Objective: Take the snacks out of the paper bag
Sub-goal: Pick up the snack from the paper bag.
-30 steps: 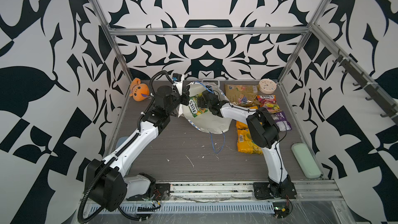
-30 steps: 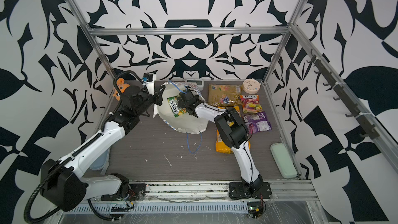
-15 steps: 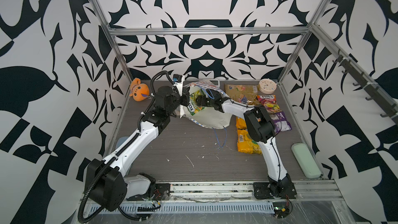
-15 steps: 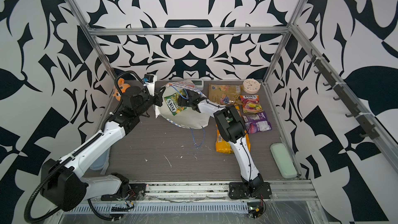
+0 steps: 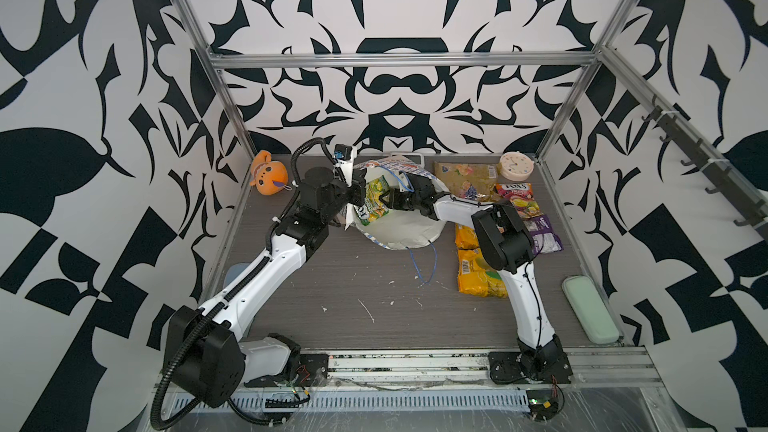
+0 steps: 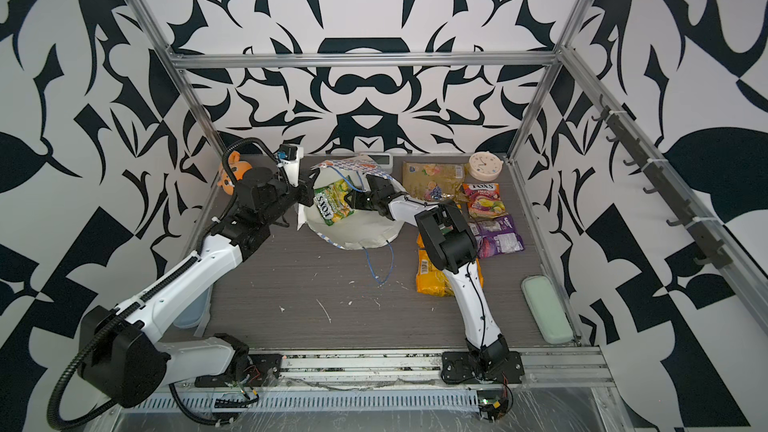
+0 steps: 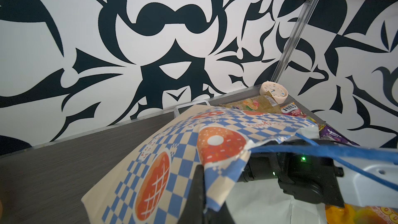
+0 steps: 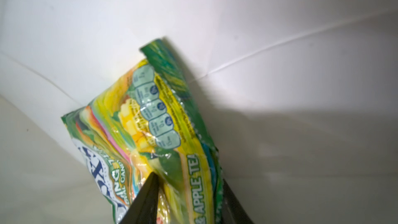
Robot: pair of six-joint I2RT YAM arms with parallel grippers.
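Pinching paper bag (image 7: 163,147) rim with left gripper (image 5: 358,195), closing right gripper on green packet (image 8: 150,126) edge. Risk of slipping off slick foil, or snagging blue cord (image 7: 301,149).

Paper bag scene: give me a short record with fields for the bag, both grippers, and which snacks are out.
Paper bag: on its side, mouth open
Left gripper: shut on the bag's rim
Right gripper: inside the mouth, closing on the green FOX'S packet
Already out: gold packet, red-pink FOX'S packet, purple packet, orange-yellow packets
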